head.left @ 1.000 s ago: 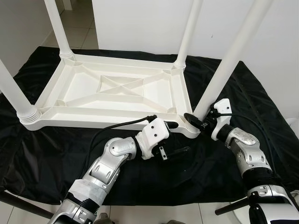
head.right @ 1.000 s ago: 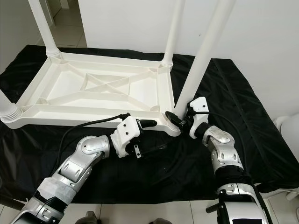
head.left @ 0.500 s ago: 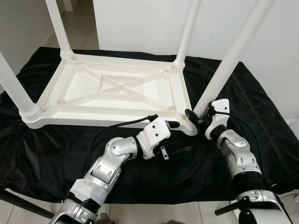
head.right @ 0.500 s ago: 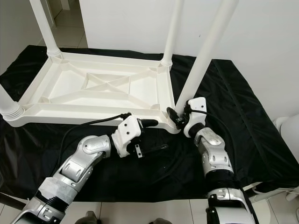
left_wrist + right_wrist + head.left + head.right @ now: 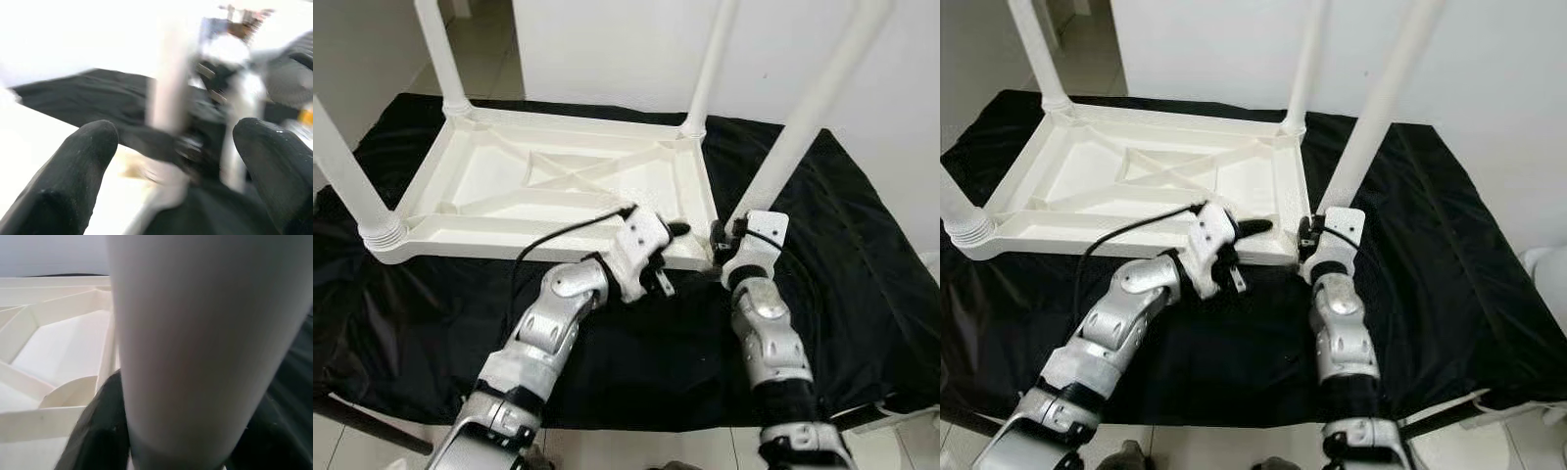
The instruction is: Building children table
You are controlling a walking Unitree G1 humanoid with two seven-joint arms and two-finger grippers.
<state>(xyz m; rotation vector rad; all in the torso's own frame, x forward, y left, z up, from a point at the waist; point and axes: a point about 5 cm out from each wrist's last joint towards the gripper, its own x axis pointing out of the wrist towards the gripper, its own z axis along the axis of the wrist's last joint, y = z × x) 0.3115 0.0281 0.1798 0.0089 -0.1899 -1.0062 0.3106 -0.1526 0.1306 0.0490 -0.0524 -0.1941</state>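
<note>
the white plastic table lies upside down on a black cloth, three legs seated. the right gripper is clenched around the base of the fourth leg at the near corner. the left gripper hovers released beside that corner's rim. the leg looks light, stiff and smooth, so a low grip near the socket seems steadiest.
</note>
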